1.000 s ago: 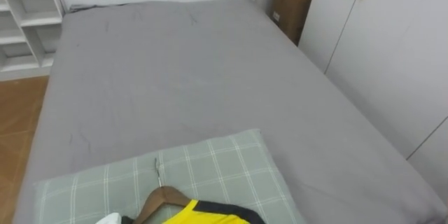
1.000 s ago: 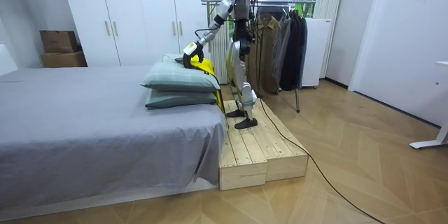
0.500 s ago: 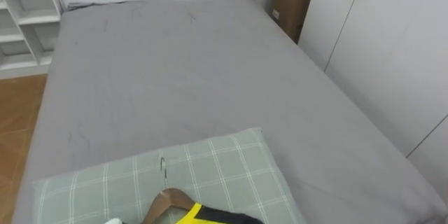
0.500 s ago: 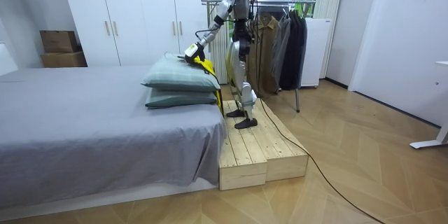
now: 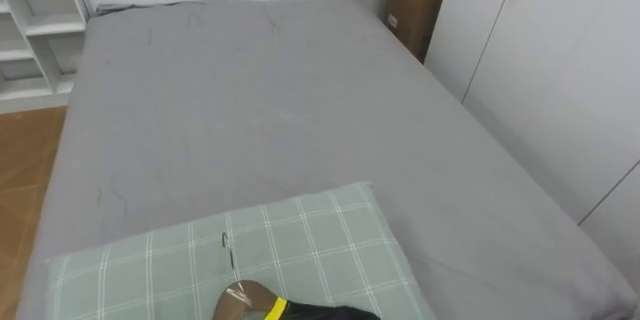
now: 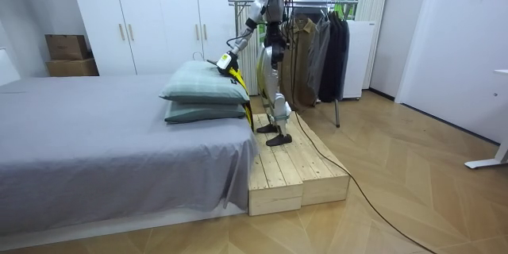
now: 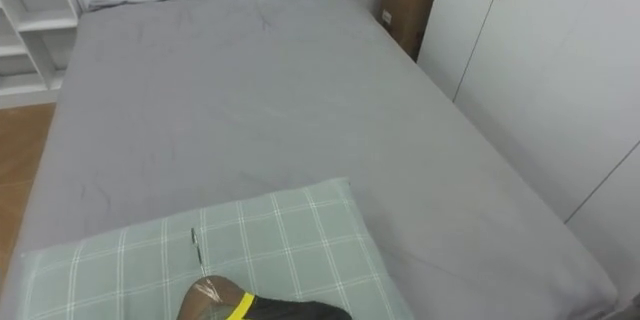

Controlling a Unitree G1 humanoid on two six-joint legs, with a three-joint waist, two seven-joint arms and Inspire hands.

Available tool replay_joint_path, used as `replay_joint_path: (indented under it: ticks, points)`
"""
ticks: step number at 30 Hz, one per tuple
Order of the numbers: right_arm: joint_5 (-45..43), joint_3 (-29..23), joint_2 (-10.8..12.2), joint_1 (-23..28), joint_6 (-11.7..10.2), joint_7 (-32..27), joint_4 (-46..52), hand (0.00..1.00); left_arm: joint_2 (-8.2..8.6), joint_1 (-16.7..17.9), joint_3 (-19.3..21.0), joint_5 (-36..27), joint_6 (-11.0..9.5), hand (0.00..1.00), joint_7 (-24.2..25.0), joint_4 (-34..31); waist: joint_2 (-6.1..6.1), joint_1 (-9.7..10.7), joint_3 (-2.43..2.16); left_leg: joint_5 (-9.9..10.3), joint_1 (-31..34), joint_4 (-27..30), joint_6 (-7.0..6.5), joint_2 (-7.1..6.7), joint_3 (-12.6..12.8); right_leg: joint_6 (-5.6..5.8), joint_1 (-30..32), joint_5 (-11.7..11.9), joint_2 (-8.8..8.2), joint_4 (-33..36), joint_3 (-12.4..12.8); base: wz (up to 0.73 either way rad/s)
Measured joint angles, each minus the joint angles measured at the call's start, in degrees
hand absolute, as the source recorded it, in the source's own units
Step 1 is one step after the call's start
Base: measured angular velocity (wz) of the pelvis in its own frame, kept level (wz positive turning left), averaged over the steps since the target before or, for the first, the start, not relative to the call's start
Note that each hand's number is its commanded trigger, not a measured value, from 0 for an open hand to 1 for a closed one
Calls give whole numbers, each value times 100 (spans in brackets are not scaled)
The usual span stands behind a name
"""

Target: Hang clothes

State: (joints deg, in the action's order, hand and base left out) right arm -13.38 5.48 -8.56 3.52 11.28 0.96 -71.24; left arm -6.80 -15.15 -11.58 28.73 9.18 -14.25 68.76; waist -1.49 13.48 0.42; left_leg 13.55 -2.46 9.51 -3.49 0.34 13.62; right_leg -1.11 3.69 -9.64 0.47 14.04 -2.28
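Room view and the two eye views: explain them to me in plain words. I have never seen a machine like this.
The machine is a two-legged humanoid robot. The room view comes from a camera standing to one side. It shows the robot on a pale wooden platform at the end of a grey-sheeted bed, beside a rack of dark clothes. The two eye views come from the camera on its head, looking down at the bed. On the bed lie stacked green checked pillows. Over the top one is a wooden hanger carrying a yellow and black garment. The robot's left hand is at the hanger, but its grip is too small to make out.
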Motion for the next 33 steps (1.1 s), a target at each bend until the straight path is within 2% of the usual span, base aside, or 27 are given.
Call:
replay_joint_path:
  ticks: [4, 6, 13, 17, 20, 23, 28, 33]
  points:
    - [200, 1, 0, -9, -108, -129, -1, 0, 83, 0, 0, -232, -9, 100, -6, -17, 119, -34, -39, 0, -29, -19, 0, 1, -23, 2, -40, 3, -3, -43, -22, 0]
    - [199, 1, 3, -10, -177, -156, -6, 0, 99, -1, 1, -353, -42, 100, -6, -20, 140, -89, -42, -5, -31, -5, 8, 2, -25, -1, -42, 5, 0, -42, -13, 0]
    - [355, -4, -4, -59, -436, -279, -11, 0, 85, -1, -2, -854, -166, 100, -6, -31, 115, -127, -32, -17, -45, 24, 4, -8, -79, -5, -83, 7, -22, -53, -27, 3]
    - [533, -13, -5, -61, -510, -278, -7, 0, 68, 0, -46, -1064, -211, 100, -6, -146, 113, -121, -29, -32, -13, 17, -3, -15, -142, 7, -124, 29, -35, -149, -94, 9]
    - [712, -16, -5, -93, -581, -279, 17, 0, 25, 0, -114, -1127, -214, 100, -6, -362, 113, -145, -29, -38, -4, 3, -2, -15, -157, 7, -132, 33, -34, -169, -113, 3]
    - [914, -22, -7, -96, -775, -277, 23, 0, -14, 3, -102, -1128, -228, 100, -2, -678, 131, -251, -34, -40, -16, 8, 1, 2, -159, 0, -165, 89, -8, -265, -120, 0]
    - [976, -118, -34, -97, -969, -248, 10, 0, -106, 10, -92, -1754, -480, 100, 3, -1218, 162, -347, -28, -42, -74, 11, 2, 7, -220, -4, -277, 143, -9, -359, -207, 6]
    - [1026, -174, -58, -51, -1079, -194, -61, 0, -129, 178, 18, -1806, -549, 100, 112, -1832, 180, -441, -23, -42, -197, -2, 3, 5, -281, -4, -448, 146, -18, -405, -263, 10]
